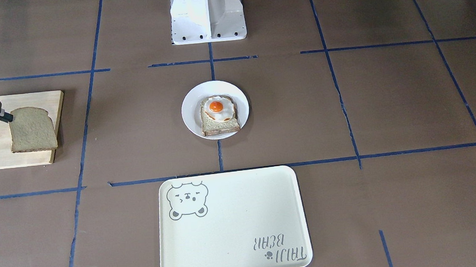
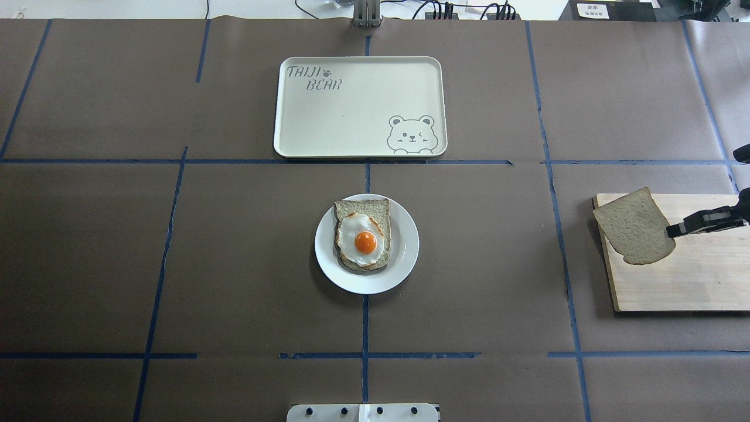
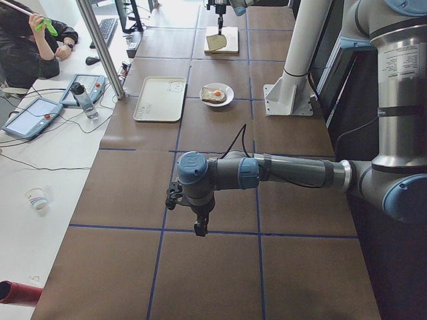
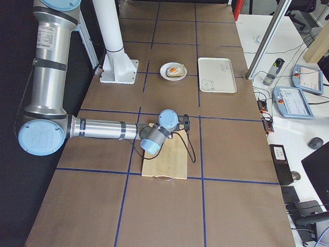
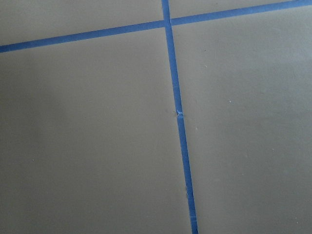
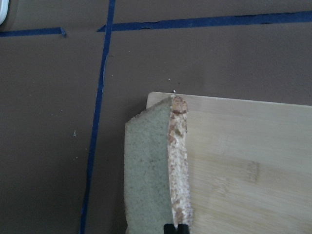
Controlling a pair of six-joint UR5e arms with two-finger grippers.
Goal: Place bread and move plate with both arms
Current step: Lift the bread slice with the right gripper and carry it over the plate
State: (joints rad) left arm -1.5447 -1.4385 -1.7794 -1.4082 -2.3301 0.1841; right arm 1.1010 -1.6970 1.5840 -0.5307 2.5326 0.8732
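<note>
The plain bread slice [image 2: 636, 225] is pinched at one edge by my right gripper [image 2: 674, 230], shut on it. It hangs tilted over the inner end of the wooden board [image 2: 691, 281]. The front-facing view shows the bread [image 1: 33, 129] and the gripper [image 1: 7, 117] at the far left. The right wrist view shows the slice [image 6: 151, 165] edge-on. The white plate [image 2: 404, 258] at the table's middle bears a darker slice with a fried egg [image 2: 364, 241]. My left gripper [image 3: 199, 229] hovers over bare table far from the plate; I cannot tell whether it is open.
A large cream tray with a bear drawing [image 2: 357, 117] lies beyond the plate, on the operators' side. The white pedestal [image 1: 207, 13] stands at the robot's side. Blue tape lines cross the brown table. An operator and tablets are past the table's far edge.
</note>
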